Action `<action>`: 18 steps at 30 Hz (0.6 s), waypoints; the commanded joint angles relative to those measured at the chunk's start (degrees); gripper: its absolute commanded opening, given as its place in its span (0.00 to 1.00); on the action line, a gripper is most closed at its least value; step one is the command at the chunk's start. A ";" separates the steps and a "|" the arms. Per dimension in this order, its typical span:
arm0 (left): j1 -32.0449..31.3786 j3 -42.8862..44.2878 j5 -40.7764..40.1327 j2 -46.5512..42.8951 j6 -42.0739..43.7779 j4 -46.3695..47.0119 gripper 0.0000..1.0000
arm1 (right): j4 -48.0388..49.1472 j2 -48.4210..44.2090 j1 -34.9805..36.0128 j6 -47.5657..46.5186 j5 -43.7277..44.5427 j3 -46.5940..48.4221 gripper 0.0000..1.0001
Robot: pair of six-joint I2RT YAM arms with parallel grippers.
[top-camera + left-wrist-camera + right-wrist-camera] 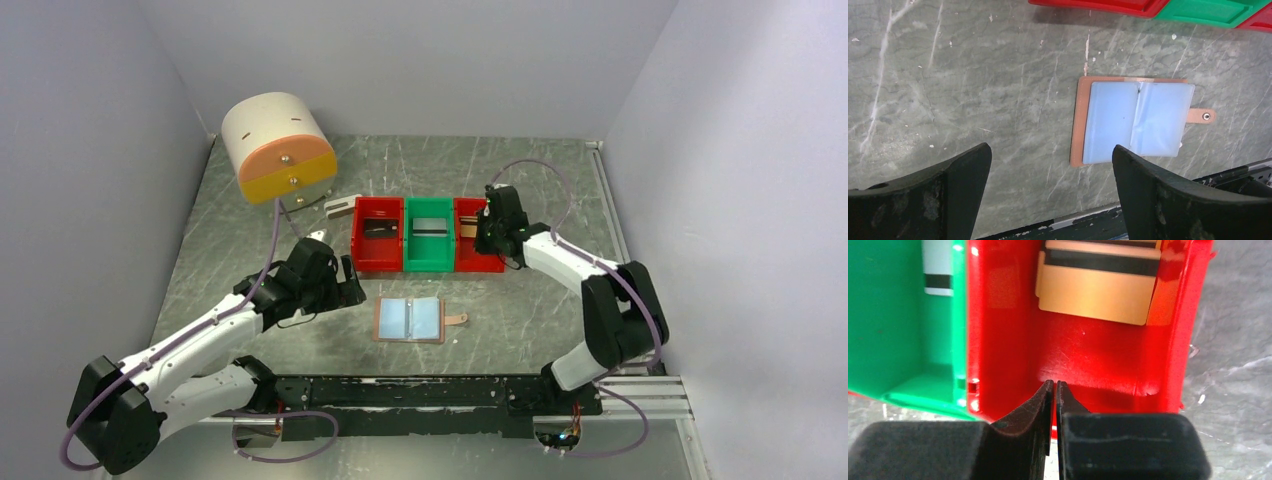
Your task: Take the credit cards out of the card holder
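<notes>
Right wrist view — right hand (1054,384) pressed together, empty, over red bin (1008,340); gold-brown card (1093,302) lies inside — left hand (1050,150) spread.

Tan card holder (408,320) lies open, flat; credit cards (1096,295) sit in bins (430,265).

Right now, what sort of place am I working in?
Probably a lab test cell: bare grey walls enclose a scuffed stone-pattern table, with a row of plastic bins and a black mounting rail.
</notes>
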 commanded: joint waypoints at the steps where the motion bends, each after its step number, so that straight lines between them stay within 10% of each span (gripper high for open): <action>1: 0.41 -0.31 1.87 -0.03 -0.68 1.86 0.95 | -2.12 4.60 1.07 2.62 2.81 2.24 0.10; 18: 0.45 -0.65 1.86 0.61 -0.74 1.70 0.95 | 8.38 14.57 4.05 1.73 15.48 3.91 0.10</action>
